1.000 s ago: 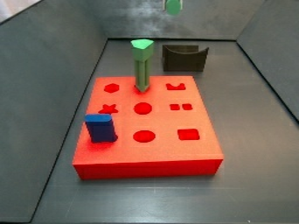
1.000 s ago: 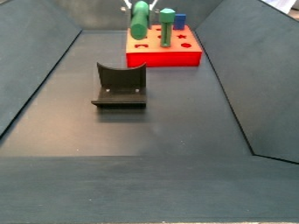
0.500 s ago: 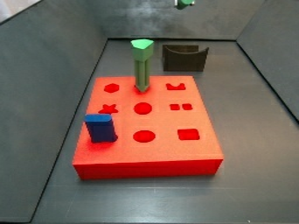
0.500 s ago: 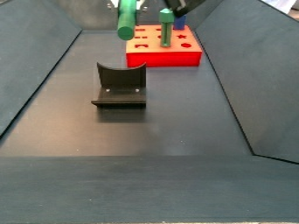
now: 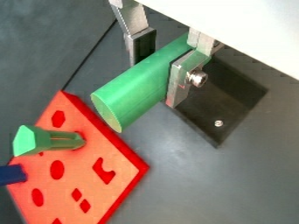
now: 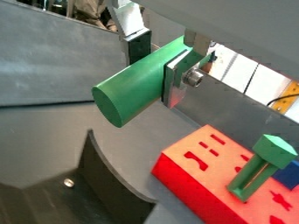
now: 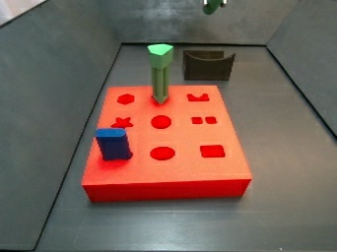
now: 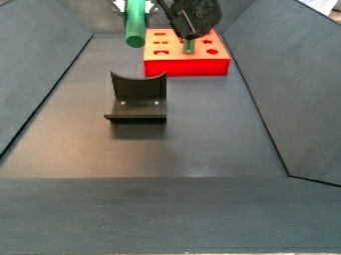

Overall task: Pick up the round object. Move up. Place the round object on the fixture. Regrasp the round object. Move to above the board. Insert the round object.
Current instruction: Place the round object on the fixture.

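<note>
Aloft, my gripper [image 5: 162, 63] clamps the peg [image 5: 140, 87] near one end, held tilted high above the floor; I judge this suits laying it in the fixture [image 8: 136, 98] notch.

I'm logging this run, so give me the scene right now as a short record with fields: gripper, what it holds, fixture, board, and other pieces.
gripper: raised in the air, shut on the round object
round object: dull-green cylinder, clamped near one end between the fingers, lying tilted, off every surface
fixture: on the floor, notch empty
board: red, flat on the floor
other pieces: green peg upright in a back hole; blue block standing near a front corner
</note>
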